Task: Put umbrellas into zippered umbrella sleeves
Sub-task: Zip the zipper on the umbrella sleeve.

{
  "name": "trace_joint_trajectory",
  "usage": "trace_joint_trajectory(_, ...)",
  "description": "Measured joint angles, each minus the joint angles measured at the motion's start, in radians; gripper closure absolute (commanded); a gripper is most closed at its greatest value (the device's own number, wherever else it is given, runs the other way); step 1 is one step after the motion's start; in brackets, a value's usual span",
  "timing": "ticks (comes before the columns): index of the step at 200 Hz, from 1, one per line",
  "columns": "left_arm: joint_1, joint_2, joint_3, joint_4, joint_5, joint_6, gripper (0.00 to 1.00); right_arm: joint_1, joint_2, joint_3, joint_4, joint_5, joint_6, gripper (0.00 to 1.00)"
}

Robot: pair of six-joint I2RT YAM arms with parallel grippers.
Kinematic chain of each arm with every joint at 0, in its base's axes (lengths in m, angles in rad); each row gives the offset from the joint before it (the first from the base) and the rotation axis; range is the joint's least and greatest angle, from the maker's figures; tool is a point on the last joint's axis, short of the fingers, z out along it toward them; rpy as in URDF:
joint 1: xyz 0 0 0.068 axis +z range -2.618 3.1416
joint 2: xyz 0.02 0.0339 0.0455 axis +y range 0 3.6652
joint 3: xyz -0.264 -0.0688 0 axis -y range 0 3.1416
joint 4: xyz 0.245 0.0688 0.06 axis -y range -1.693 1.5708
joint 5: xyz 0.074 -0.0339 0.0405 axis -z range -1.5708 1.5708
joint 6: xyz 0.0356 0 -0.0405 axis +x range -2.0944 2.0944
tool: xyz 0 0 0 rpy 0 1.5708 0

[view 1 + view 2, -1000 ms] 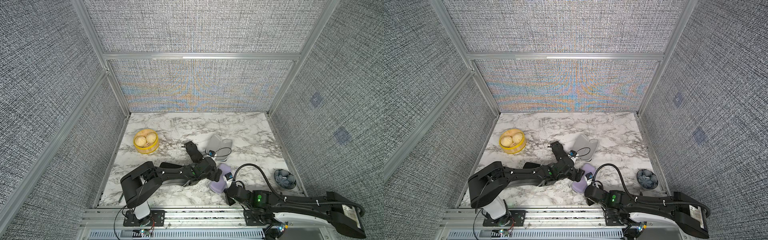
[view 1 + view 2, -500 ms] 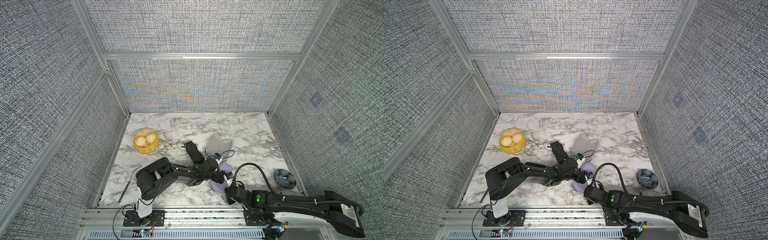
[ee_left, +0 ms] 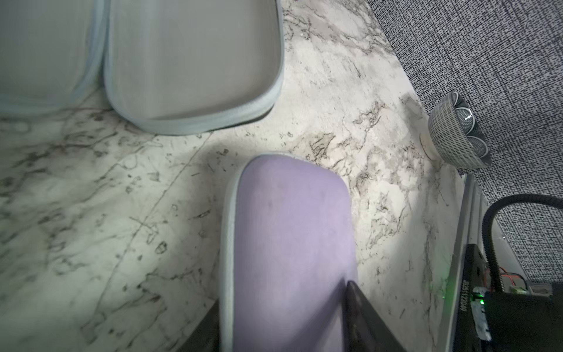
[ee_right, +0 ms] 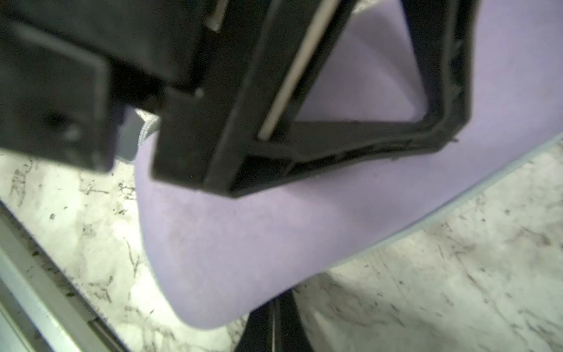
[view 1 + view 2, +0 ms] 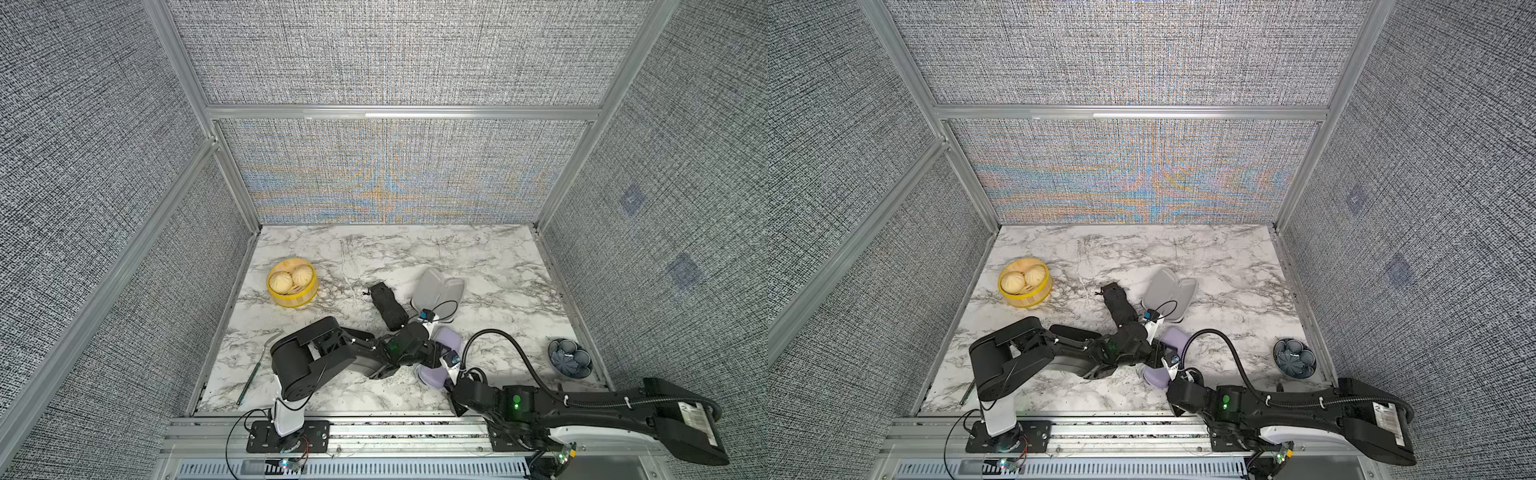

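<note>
The lavender sleeve [image 3: 289,231] is straddled, seemingly pinched, by the left gripper [image 3: 283,292]; the right gripper [image 4: 274,307] is pressed together beside the sleeve's end.

The left end effector [image 3: 283,317] has swung over the lavender sleeve [image 3: 292,231], its jaws narrowing around it.

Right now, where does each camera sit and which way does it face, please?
Top views: above the robot's bases, looking down over the marble table toward the back wall; the left arm and right arm show.
Left wrist: on the left arm, looking past the left end effector at the lavender sleeve and an open grey-lined sleeve.
Right wrist: on the right arm, behind the shut right end effector, facing the lavender sleeve; the left end effector intrudes.
Shared: every view shows the lavender sleeve.
</note>
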Motion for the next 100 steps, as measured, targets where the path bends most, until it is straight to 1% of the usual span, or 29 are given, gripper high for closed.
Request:
trace_joint_trajectory(11, 0.0, -0.01, -0.006, -0.003, 0.0, -0.013, 0.52, 0.021, 0.014, 0.008, 0.0, 0.004, -0.002, 1.0)
trace_joint_trajectory(16, 0.0, -0.016, -0.009, -0.008, -0.001, -0.013, 0.56, 0.031, 0.023, 0.012, 0.0, 0.005, -0.003, 1.0)
trace_joint_trajectory(22, -0.001, -0.023, -0.013, -0.016, -0.003, -0.014, 0.58, 0.041, 0.034, 0.019, -0.001, 0.006, -0.003, 1.0)
trace_joint_trajectory(36, -0.001, -0.039, -0.019, -0.032, -0.011, -0.018, 0.59, 0.062, 0.064, 0.039, 0.0, 0.016, -0.005, 1.0)
trace_joint_trajectory(46, -0.001, -0.05, -0.022, -0.044, -0.016, -0.019, 0.66, 0.076, 0.085, 0.051, 0.001, 0.023, -0.005, 1.0)
trace_joint_trajectory(75, 0.0, -0.079, -0.049, -0.049, -0.047, -0.038, 0.71, 0.098, 0.111, 0.066, 0.008, 0.02, -0.005, 1.0)
trace_joint_trajectory(81, 0.002, -0.086, -0.059, -0.045, -0.056, -0.047, 0.75, 0.101, 0.113, 0.067, 0.01, 0.016, -0.005, 1.0)
trace_joint_trajectory(100, 0.011, -0.095, -0.088, -0.01, -0.072, -0.054, 0.75, 0.115, 0.124, 0.071, 0.023, 0.0, -0.005, 1.0)
